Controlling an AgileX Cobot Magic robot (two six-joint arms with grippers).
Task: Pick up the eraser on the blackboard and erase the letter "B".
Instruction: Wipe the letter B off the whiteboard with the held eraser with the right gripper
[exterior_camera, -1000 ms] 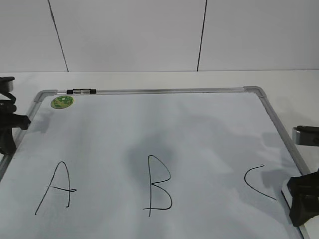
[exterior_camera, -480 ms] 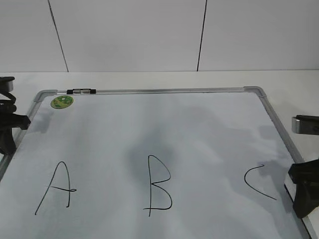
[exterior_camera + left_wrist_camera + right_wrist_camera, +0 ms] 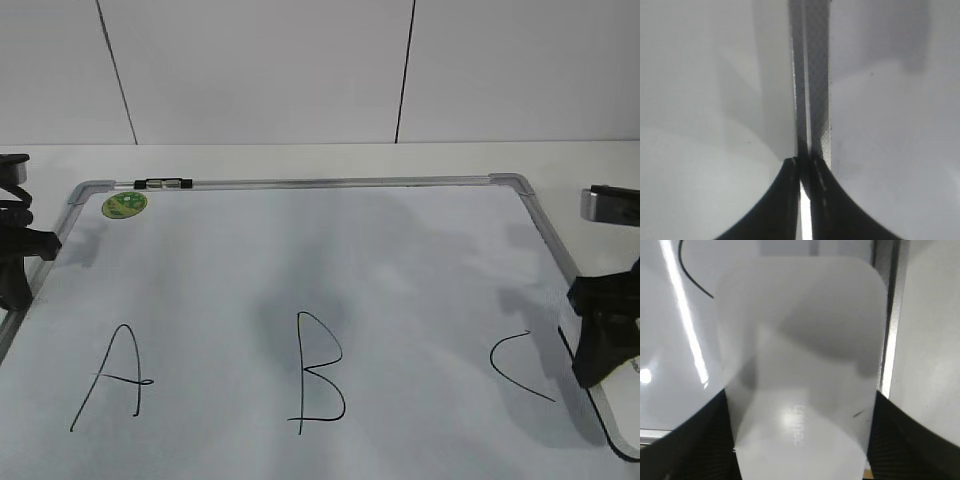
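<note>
Eraser [image 3: 800, 370] lengthwise along blackboard [image 3: 670, 340] frame

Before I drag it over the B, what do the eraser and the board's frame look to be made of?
The eraser looks like glossy white plastic: smooth, rounded corners, a soft highlight near its grey print. The blackboard is really a white dry-erase sheet with a glare streak in the right wrist view. Its frame looks like brushed grey metal, probably aluminium.

My right gripper [image 3: 800, 440] has matt black, woven-looking fingers [image 3: 910, 440] either side of the eraser [image 3: 802, 365], smooth glossy white plastic with faint grey print. The board [image 3: 300, 270] is smooth and shiny, catching glare, with a dull grey metal frame [image 3: 340, 182].
</note>
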